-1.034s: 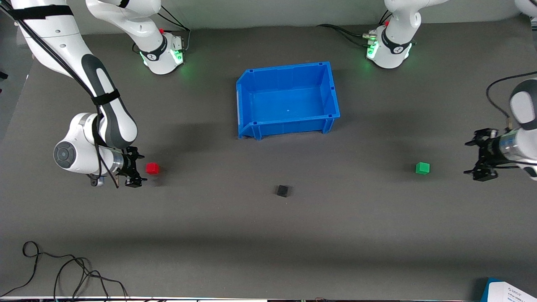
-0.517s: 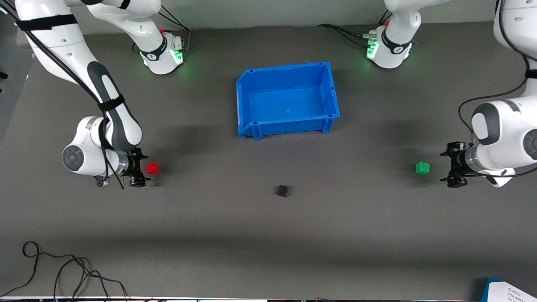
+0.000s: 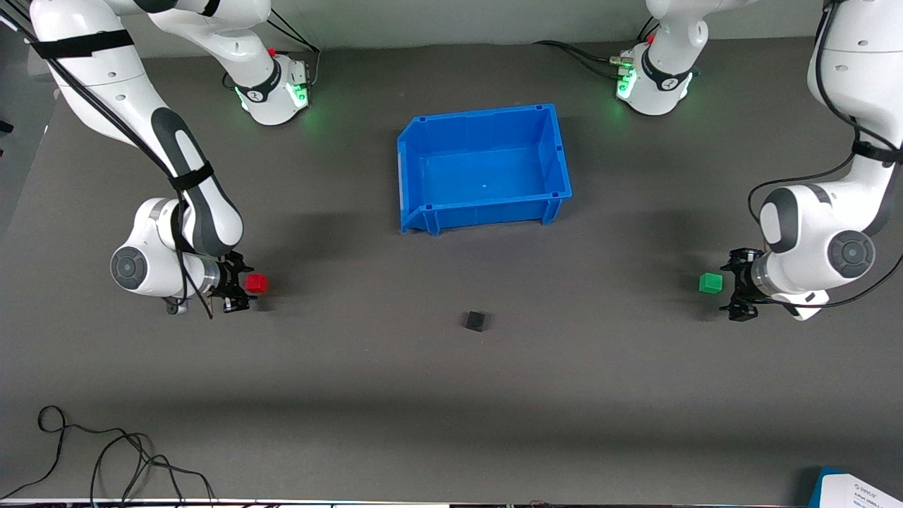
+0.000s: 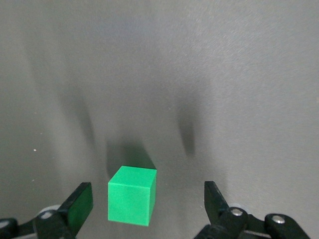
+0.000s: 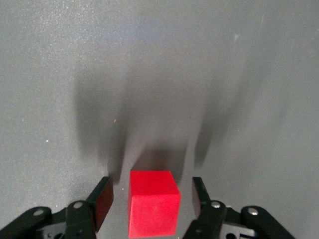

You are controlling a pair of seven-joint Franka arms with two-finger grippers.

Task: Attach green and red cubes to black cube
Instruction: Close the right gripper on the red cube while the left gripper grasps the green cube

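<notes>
Even overhead light, soft shadows

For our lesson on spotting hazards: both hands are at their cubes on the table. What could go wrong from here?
1. The right hand has gaps either side of the red cube; uneven closing might twist or push it.
2. The green cube sits off-centre in the open left hand, nearer one finger, so it may be shoved before it is gripped.
3. The black cube lies loose and could slide when pressed.
</notes>
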